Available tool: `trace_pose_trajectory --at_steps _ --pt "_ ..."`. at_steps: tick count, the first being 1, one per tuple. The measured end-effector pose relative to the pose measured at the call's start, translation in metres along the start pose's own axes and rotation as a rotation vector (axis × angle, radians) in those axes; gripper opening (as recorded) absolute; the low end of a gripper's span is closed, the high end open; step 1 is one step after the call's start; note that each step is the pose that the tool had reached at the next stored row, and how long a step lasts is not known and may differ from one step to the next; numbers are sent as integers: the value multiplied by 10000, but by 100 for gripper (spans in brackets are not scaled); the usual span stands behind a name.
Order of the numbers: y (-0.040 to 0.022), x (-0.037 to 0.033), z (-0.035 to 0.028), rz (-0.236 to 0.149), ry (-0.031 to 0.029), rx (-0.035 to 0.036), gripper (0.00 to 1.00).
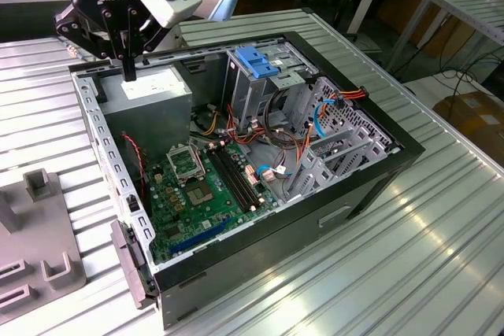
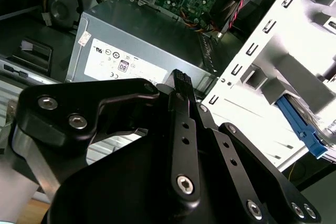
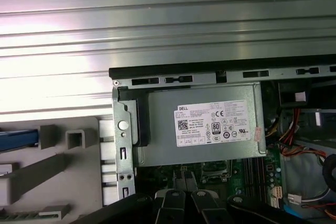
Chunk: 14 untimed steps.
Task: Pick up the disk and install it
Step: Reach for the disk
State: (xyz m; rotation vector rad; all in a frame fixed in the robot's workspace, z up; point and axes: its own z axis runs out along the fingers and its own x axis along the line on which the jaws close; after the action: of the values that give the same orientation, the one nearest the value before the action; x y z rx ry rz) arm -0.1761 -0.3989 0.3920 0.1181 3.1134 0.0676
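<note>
Exterior view, upper left: hovering over the grey power supply (image 1: 150,88) with gripper (image 1: 128,75) pinched closed, gripping nothing. Nothing picked up yet, nothing installed. First wrist view: spotting the disk (image 3: 16,137) by its blue rail, apparently resting on the grey fixture (image 3: 79,182) beside the computer case (image 3: 184,71). Noting the supply's white label (image 3: 218,124): dense small print and certification marks.

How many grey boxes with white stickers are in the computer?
1. The grey box sits in a corner of the case, at the exterior view's left, by the gripper. Others may be hidden.

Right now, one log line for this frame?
gripper: shut, holding nothing | position: over power supply, contact unclear | case: open, side up
</note>
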Motion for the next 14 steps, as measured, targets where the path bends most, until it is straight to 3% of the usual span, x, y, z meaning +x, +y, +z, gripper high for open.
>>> trace_pose_trajectory --at_steps 14 --pt "-6 76 1 0 1 0 10"
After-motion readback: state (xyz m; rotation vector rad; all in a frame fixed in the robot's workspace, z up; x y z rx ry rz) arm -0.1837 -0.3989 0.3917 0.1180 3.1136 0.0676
